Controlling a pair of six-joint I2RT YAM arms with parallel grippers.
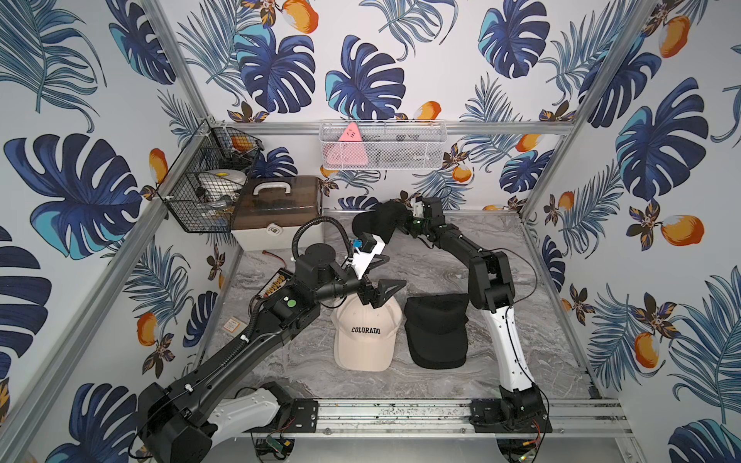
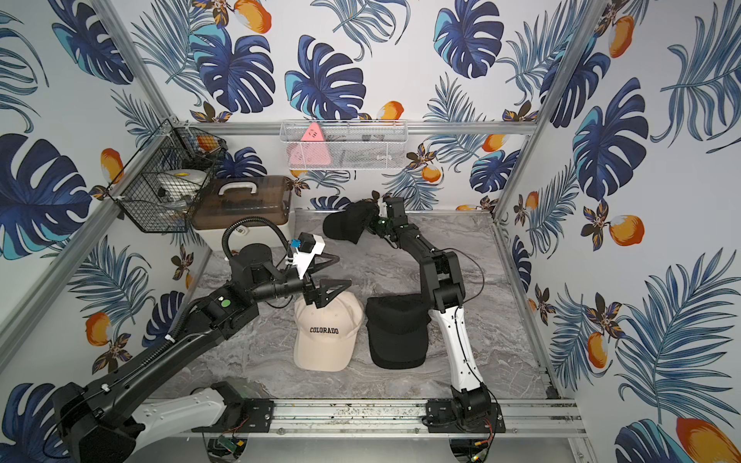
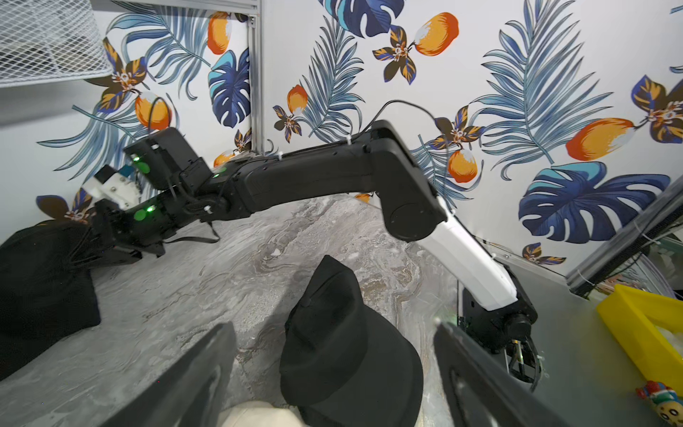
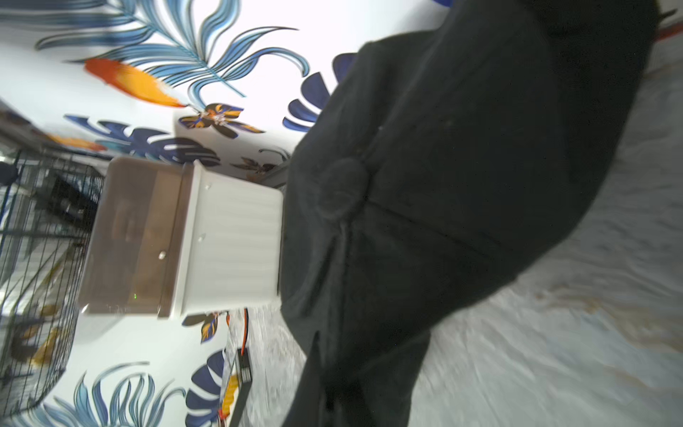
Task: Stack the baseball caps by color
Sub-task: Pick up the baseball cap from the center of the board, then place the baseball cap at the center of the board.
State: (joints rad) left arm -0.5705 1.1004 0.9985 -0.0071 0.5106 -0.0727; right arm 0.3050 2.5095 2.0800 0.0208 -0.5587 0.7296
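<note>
A cream baseball cap lettered COLORADO lies at mid-table with its brim toward the front. Right beside it sits a black cap pile, which looks like two caps layered. My left gripper hovers open over the back of the cream cap, holding nothing. Near the back wall my right gripper is shut on the rear of another black cap, which hangs from it.
A white box with a brown lid stands at the back left, below a black wire basket. A white mesh basket hangs on the back wall. A battery with wires lies under the left arm. A yellow bin sits beyond the front rail.
</note>
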